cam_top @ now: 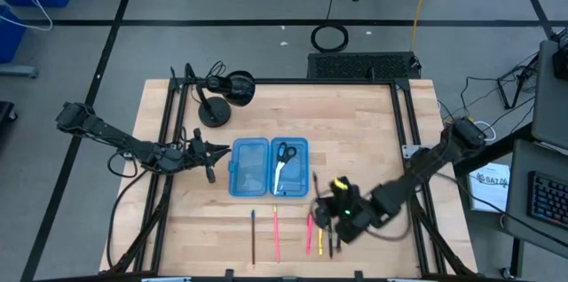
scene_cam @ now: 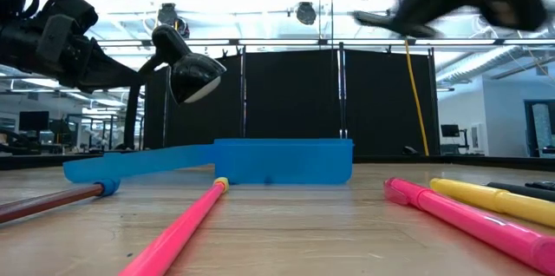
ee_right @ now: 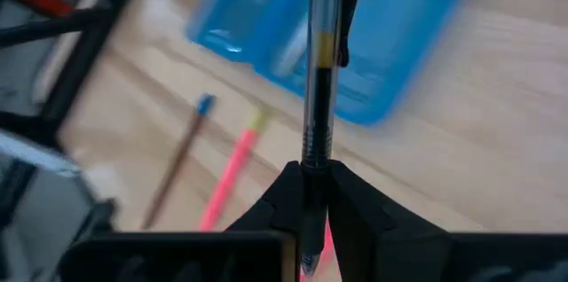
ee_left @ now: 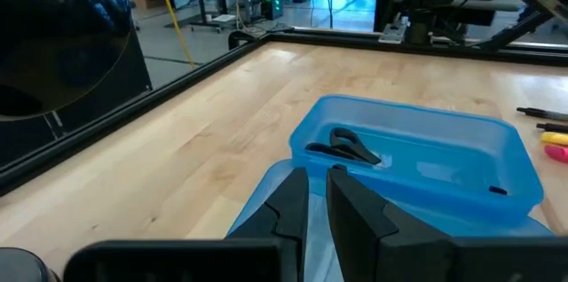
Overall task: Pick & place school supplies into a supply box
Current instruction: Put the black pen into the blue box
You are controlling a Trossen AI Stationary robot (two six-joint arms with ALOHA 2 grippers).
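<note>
Big wooden tabletop [cam_top: 364,131] fills the middle of the high view, with a black frame around it. Sitting at the centre is the blue supply box [cam_top: 250,167], opened flat into two halves side by side; the right half has the scissors [cam_top: 283,156] lying inside, the left half looks bare. In the low view the box [scene_cam: 282,160] is the blue slab across the middle.

The black desk lamp [cam_top: 216,105] stands just above and left of the box in the high view.

The left arm comes in from the left edge, and the left gripper [cam_top: 209,151] sits right at the left edge of the box. Its wrist view shows the fingers [ee_left: 288,204] nearly together with only a thin gap, nothing between them, right over the near half of the box.

The right arm reaches in from the right edge, with the right gripper [cam_top: 335,209] at lower right of the box. Its wrist view shows the fingers [ee_right: 286,195] clamped on a black pen [ee_right: 319,69] that sticks straight out toward the box.

Still on the tabletop below the box: a brown pencil [cam_top: 253,234], a pink pen [cam_top: 276,234], and by the right gripper a pink marker [cam_top: 310,233] and a yellow marker [cam_top: 319,239]. The low view shows the pink pen [scene_cam: 178,235] centre-left and a pink marker [scene_cam: 473,221] beside the yellow one lower right.
</note>
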